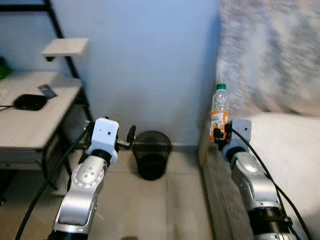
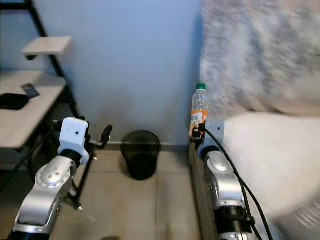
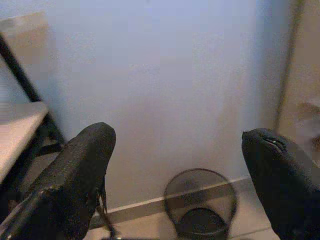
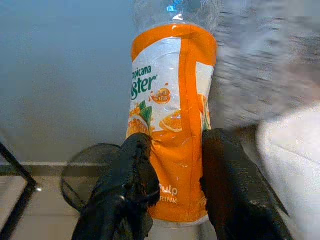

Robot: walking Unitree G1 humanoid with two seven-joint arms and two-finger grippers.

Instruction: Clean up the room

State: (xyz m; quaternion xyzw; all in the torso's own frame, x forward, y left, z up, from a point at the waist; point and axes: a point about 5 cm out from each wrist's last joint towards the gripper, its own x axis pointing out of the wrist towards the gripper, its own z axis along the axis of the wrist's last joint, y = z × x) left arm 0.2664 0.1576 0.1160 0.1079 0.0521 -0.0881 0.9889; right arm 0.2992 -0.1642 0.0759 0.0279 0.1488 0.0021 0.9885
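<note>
My right gripper [image 1: 220, 131] is shut on a clear plastic bottle [image 1: 219, 111] with an orange label and a green cap, held upright beside the bed's corner. In the right wrist view the two black fingers [image 4: 131, 185] clamp the bottle [image 4: 172, 120] at its lower label. A black mesh waste bin [image 1: 151, 154] stands on the floor against the blue wall, down and to the left of the bottle. My left gripper [image 1: 131, 136] is open, raised just left of the bin; the bin [image 3: 201, 202] lies between its fingertips in the left wrist view.
A pale desk [image 1: 30, 125] with a black frame stands at left, holding a black mouse-like object [image 1: 30, 102] and a small dark card [image 1: 47, 91]. A small shelf [image 1: 65, 47] sits above it. A white bed [image 1: 290, 150] with a fuzzy blanket [image 1: 270, 55] fills the right.
</note>
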